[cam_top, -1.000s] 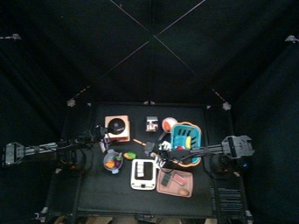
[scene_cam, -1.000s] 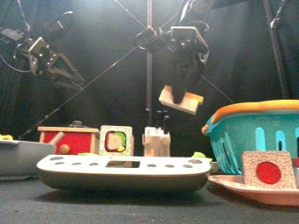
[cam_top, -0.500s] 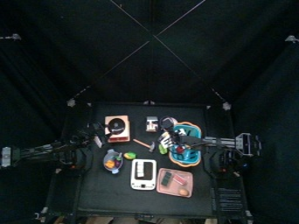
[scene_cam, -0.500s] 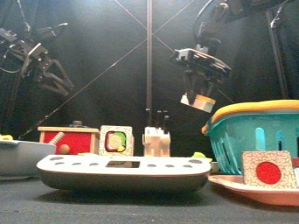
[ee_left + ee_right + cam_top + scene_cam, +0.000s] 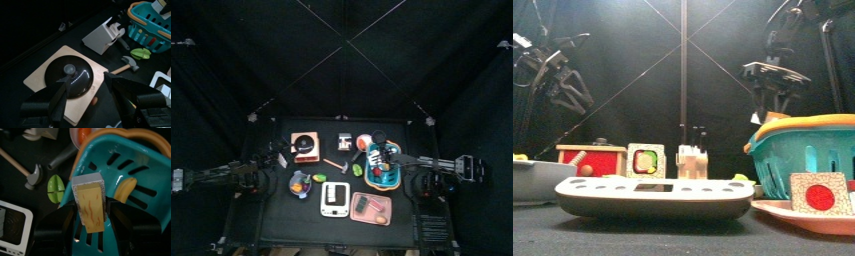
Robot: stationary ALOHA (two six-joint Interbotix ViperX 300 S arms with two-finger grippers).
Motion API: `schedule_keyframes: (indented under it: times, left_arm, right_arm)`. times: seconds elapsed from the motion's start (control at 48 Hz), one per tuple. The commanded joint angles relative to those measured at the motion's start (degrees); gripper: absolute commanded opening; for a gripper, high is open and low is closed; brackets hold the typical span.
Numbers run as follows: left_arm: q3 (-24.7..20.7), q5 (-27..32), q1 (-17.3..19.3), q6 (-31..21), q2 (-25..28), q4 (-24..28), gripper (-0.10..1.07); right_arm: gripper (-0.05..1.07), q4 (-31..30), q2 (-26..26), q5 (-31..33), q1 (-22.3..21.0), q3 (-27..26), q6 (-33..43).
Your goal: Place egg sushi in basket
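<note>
One teal basket [image 5: 385,175] is sitting on the bench [image 5: 271,215]. One egg sushi [image 5: 91,203] is showing over it. One pink tray [image 5: 372,208], one white scale [image 5: 655,195], one toy hammer [image 5: 124,64], one green leaf piece [image 5: 141,53], and one knife block [image 5: 103,36] are lying about.

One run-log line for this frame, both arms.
right gripper: shut on yellow-topped egg sushi block, over teal plastic basket | left gripper: open above black round lid | release pending
</note>
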Motion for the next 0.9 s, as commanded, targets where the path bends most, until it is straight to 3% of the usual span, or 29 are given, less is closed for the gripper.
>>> schedule_keyframes:
  times: [0.0,0.333,0.875]
  left_arm:
    - [-0.88,-0.18,0.09,0.09,0.09,0.26,0.9]
    - [-0.88,-0.09,0.18,0.18,0.09,0.26,0.9]
    - [-0.62,-0.09,0.09,0.26,0.09,0.53,0.9]
  right_arm:
    - [0.7,2.99,-1.93,-1.58,-2.11,2.02,2.29]
    - [0.7,12.66,0.79,-15.03,-8.17,7.12,3.87]
    - [0.71,15.21,4.66,-17.05,-12.3,9.4,4.04]
